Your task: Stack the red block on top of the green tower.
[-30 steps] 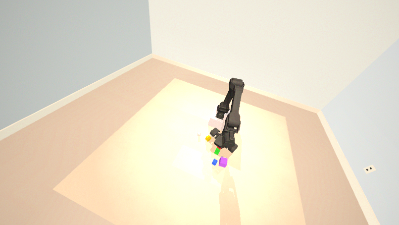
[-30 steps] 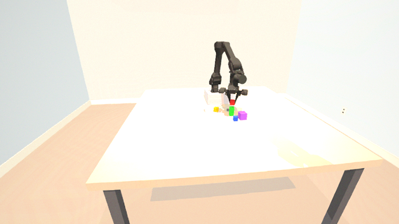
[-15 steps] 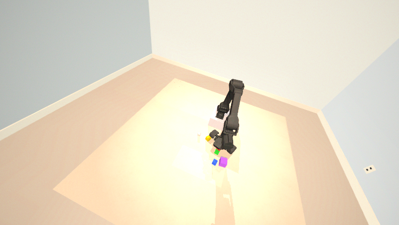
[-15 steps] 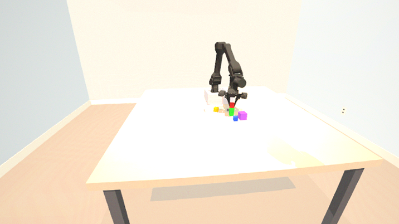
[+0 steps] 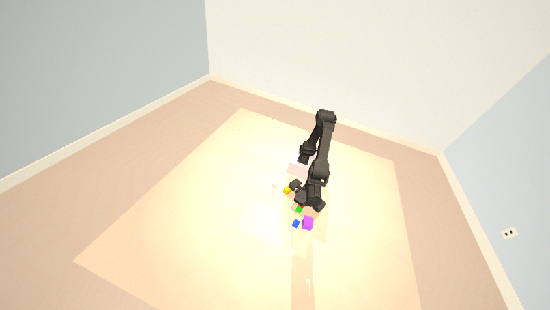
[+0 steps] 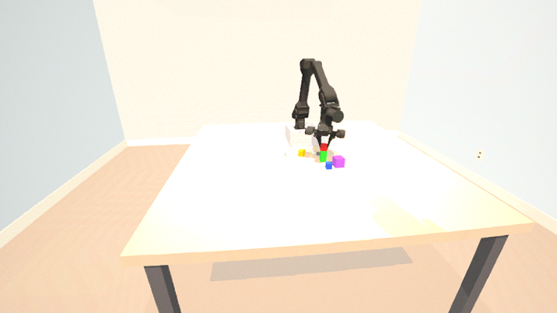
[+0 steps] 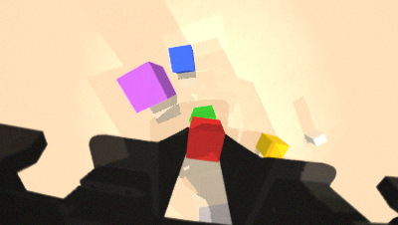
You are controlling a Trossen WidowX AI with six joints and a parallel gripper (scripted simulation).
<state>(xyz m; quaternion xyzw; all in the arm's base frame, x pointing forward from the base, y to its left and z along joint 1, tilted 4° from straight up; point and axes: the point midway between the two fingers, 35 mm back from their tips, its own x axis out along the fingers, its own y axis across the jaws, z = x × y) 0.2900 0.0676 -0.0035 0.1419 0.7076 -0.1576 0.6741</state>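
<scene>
Red block clamped over green tower.

On the table (image 6: 276,217), the blue block (image 6: 328,165) and purple block (image 6: 338,161) sit nearest; behind them the green tower (image 6: 323,156) stands upright. The gripper (image 6: 324,145) grips the red block (image 6: 324,146) just above it. The yellow block (image 6: 301,152) lies farther left.
</scene>
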